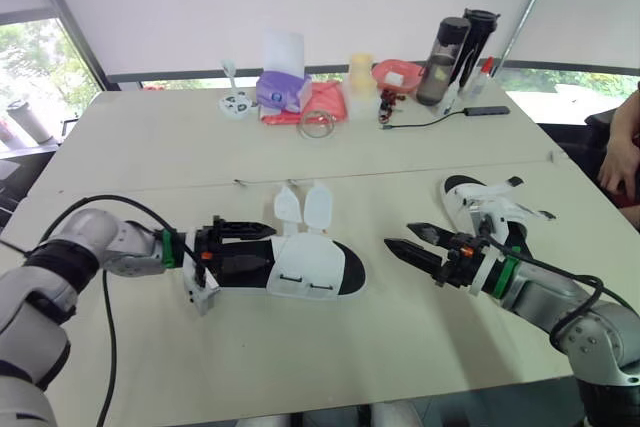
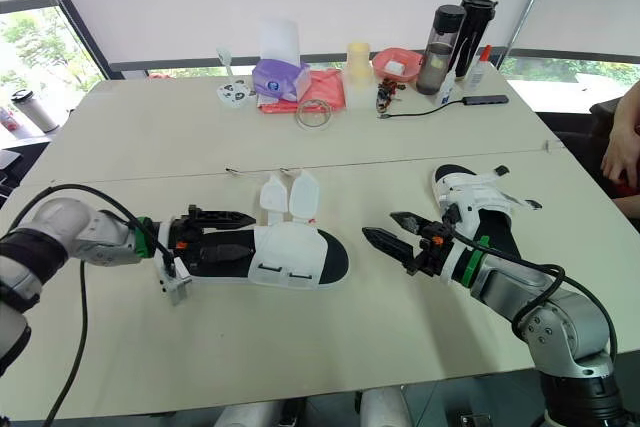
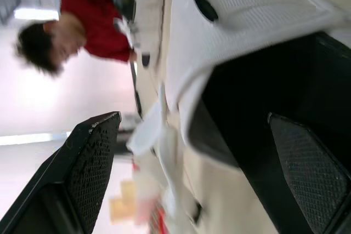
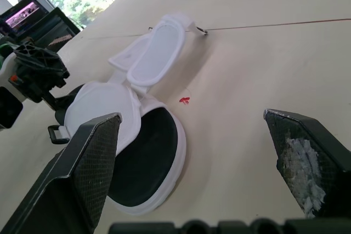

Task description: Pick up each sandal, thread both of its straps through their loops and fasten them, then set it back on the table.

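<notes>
Lying on its sole near the middle of the table, the first sandal points its toe to the right. Its two white straps are flapped open toward the far side, sticking up off the tabletop and not threaded. The left gripper sits at the sandal's heel end with its fingers spread. In the left wrist view one finger stands outside the heel's far wall and the other is over the black footbed. Whether either pad touches the sandal cannot be told.

The right gripper hovers just above the table, right of the sandal's toe and apart from it. It points left, with its fingers wide apart and nothing between them.

The second sandal rests on the table to the far right, just beyond the right arm, with its straps loose.

Along the far edge stand two dark bottles, a purple tissue box, a yellow cup and a pink bowl. A person's arm shows at the right edge.
</notes>
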Controlling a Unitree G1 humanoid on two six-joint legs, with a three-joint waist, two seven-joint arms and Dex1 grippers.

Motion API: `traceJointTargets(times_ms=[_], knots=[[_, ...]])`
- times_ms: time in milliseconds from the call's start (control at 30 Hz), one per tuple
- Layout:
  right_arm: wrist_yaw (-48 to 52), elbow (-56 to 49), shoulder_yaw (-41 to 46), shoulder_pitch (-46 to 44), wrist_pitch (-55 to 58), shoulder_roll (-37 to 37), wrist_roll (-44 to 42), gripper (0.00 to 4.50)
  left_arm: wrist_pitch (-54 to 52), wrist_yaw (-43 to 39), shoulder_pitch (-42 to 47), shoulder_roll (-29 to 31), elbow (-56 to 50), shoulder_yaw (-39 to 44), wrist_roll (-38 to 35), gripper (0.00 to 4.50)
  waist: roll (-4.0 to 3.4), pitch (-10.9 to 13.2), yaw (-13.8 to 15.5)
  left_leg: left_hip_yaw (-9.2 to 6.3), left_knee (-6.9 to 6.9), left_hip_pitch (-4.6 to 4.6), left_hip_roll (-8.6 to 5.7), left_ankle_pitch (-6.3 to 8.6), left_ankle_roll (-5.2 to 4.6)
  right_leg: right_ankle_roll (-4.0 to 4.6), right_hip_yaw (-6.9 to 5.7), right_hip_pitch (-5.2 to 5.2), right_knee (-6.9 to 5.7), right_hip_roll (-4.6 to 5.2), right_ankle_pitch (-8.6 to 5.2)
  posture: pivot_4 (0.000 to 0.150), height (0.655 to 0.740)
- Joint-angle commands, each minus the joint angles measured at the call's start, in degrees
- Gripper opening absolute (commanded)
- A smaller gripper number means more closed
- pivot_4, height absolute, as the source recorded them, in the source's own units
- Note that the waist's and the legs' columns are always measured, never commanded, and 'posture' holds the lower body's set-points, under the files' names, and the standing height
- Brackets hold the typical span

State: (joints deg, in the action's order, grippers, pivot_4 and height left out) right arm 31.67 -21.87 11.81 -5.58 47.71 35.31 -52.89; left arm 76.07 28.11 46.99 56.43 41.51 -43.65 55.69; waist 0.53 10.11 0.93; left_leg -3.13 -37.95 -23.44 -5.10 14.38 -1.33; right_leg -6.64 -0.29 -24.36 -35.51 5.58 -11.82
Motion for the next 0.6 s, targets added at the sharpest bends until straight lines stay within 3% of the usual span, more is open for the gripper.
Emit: traceJointTargets(times_ms=[33, 100, 167, 233, 300, 433, 500, 600], knots=[[0.14, 1.00, 2.53, -3.08, 1.90, 0.25, -3.24, 4.50, -6.77, -24.94, -3.95, 1.72, -1.58, -1.15, -37.54, 4.47, 0.00, 0.00, -0.22, -0.01, -0.04, -0.01, 0.00, 0.00, 0.00, 0.00, 0.00, 0.00, 0.00, 0.05, 0.00, 0.150, 0.7400], [-0.11, 2.48, 3.20, -5.12, 3.76, 0.22, -5.19, 4.50, -18.78, -42.60, -9.10, 3.80, -10.95, -0.65, -59.40, 4.47, -0.01, 0.01, -0.55, 0.00, -0.06, 0.00, 0.01, 0.01, -0.01, 0.04, 0.03, 0.02, 0.06, 0.14, 0.00, 0.150, 0.7400], [-0.35, 4.32, 3.87, -7.63, 6.49, 0.33, -8.04, 4.50, -30.42, -54.08, -12.81, 4.63, -19.42, 3.46, -73.25, 3.96, -0.05, 0.03, -0.76, -0.01, -0.05, -0.01, 0.03, 0.02, -0.02, 0.09, 0.08, 0.02, 0.08, 0.20, -0.01, 0.150, 0.7400], [-0.85, 5.84, 4.44, -10.17, 8.16, -0.18, -10.04, 4.50, -40.31, -61.60, -15.35, 4.81, -25.98, 7.94, -82.32, 3.18, -0.06, 0.04, -0.87, -0.04, -0.04, -0.02, 0.04, 0.02, -0.02, 0.25, 0.10, 0.00, 0.07, 0.20, -0.09, 0.150, 0.7400], [-1.08, 6.91, 4.75, -11.91, 8.90, -0.33, -10.73, 4.50, -50.25, -65.58, -17.50, 4.33, -31.38, 12.40, -88.85, 2.06, -0.06, 0.04, -0.90, -0.07, -0.03, -0.02, 0.05, 0.02, -0.02, 0.27, 0.11, -0.01, 0.06, 0.16, -0.09, 0.150, 0.7400], [-2.06, 8.85, 4.03, -16.09, 9.55, -0.73, -10.17, 4.50, -70.20, -66.82, -22.92, 2.87, -41.69, 21.35, -101.80, 0.04, -0.09, 0.04, -1.22, -0.09, -0.02, -0.02, 0.06, 0.02, -0.03, 0.26, 0.11, 0.00, 0.08, 0.07, -0.09, 0.150, 0.7400], [-3.21, 10.52, 4.12, -18.63, 10.60, -1.20, -10.79, 4.50, -78.48, -61.90, -27.48, 1.21, -47.22, 26.66, -107.42, 0.04, -0.12, 0.06, -1.65, -0.08, -0.02, -0.02, 0.05, 0.03, -0.05, 0.19, 0.12, 0.00, 0.08, 0.05, -0.06, 0.150, 0.7400], [-4.17, 11.87, 4.38, -20.69, 11.75, -1.55, -11.03, 4.50, -86.02, -54.37, -32.02, -2.72, -52.42, 32.97, -108.96, 0.04, -0.12, 0.06, -1.69, -0.09, -0.01, -0.02, 0.06, 0.04, -0.07, 0.09, 0.13, -0.02, 0.08, 0.02, 0.00, 0.150, 0.7400]])
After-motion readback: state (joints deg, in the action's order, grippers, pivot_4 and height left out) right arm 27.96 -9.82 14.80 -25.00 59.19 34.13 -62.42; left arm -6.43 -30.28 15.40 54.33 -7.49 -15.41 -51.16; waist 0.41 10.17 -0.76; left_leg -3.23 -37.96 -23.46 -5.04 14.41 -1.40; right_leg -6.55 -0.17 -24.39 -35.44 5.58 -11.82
